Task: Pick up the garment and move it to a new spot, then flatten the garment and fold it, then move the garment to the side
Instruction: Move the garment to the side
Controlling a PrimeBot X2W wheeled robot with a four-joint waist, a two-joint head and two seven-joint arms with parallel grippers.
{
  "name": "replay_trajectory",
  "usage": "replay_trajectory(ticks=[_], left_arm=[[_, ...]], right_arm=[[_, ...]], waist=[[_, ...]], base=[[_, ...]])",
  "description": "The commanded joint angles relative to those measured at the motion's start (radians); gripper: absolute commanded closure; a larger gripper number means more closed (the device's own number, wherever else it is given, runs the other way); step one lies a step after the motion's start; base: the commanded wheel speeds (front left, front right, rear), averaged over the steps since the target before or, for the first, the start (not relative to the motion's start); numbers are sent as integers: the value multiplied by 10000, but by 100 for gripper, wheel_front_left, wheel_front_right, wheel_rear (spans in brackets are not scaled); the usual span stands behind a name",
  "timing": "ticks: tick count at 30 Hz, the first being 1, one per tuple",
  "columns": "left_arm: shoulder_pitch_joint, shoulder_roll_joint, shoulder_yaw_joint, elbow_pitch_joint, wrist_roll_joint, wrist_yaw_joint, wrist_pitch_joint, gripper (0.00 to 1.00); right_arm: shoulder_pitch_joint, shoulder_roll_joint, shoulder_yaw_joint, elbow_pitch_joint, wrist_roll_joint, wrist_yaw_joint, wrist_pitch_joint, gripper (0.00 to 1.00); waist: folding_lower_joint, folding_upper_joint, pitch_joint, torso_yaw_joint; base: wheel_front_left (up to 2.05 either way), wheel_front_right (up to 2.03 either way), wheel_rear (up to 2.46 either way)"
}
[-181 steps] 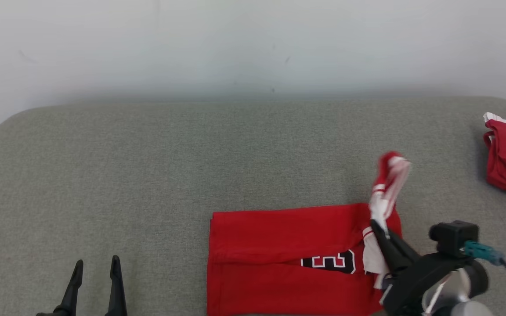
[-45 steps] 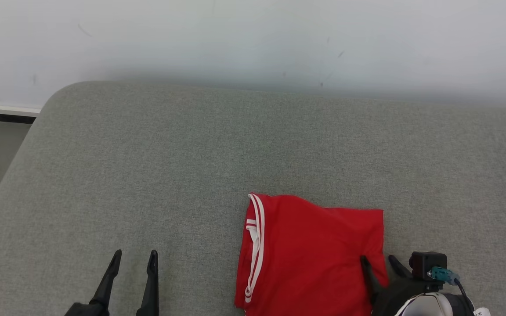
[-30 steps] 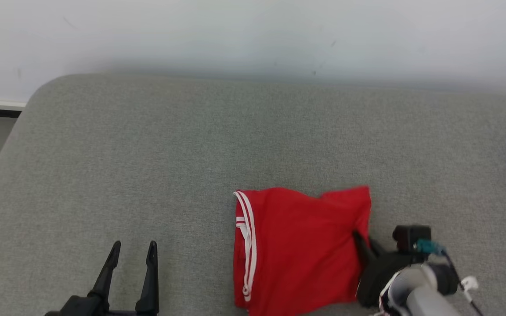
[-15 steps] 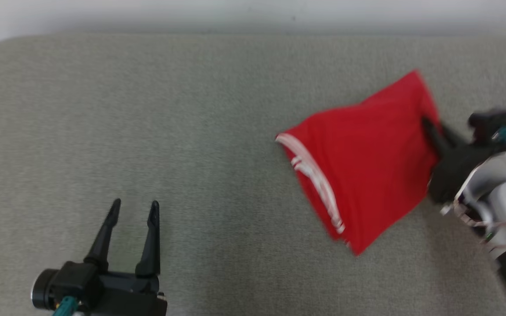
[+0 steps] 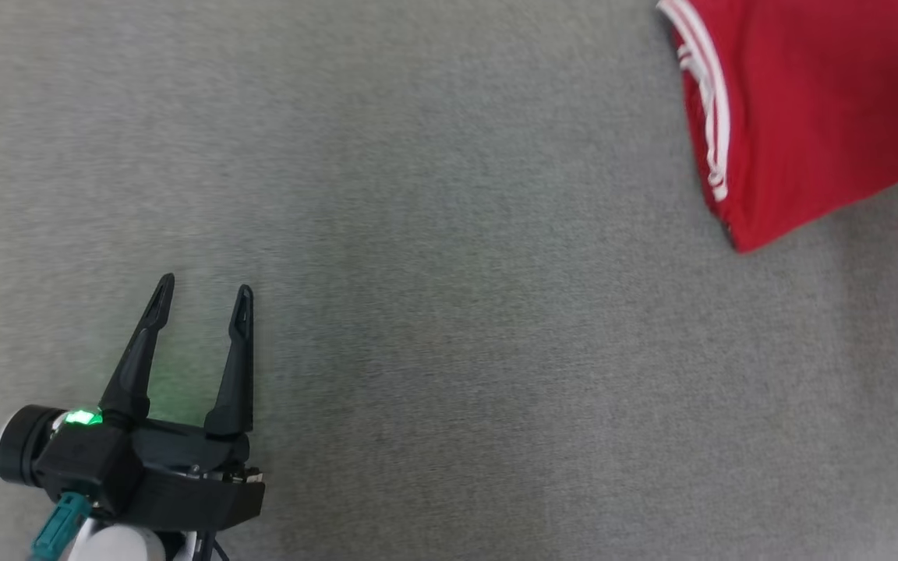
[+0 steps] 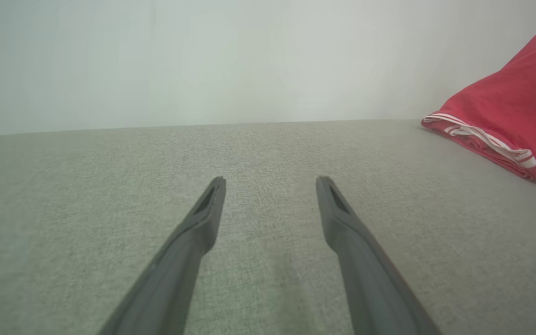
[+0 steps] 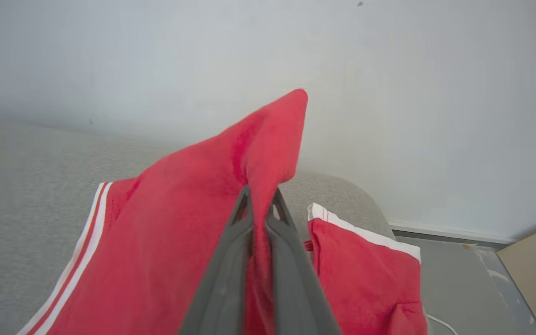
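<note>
Right gripper (image 7: 259, 197) clamped tight on a raised fold of the red garment (image 7: 165, 242), centre of right wrist view. Garment spreads down-left from the fingers, white-striped edge at lower left; in head view it's at upper right. Second red piece (image 7: 365, 265) at lower right, just beside the fingers. Left gripper (image 5: 201, 290) at lower left of head view, spread wide, holding nothing, over grey cushion (image 5: 449, 351).

A grey upholstered surface (image 5: 449, 312) meets a plain white wall (image 7: 156, 56); at its rounded right corner lies a red, white-trimmed cloth (image 7: 365, 265).
</note>
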Motion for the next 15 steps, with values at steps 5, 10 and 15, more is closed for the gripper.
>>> replay_trajectory(ticks=[5,10,15], left_arm=[[-161,222,-72,-461,147,12,-27,0],[73,339,28,-897,216,12,-27,0],[220,514,137,-1149,226,12,-27,0]], right_arm=[[-699,-827,-528,136,112,1,437,100],[-1081,-1612,-711,466,67,1,713,100],[-1237,-2273,-625,1050,-59,1,712,100]], waist=[[-3,-3,1128,-994],[-3,-3,1341,-1119],[-3,-3,1539,-1227]], base=[[0,0,0],[0,0,0],[0,0,0]])
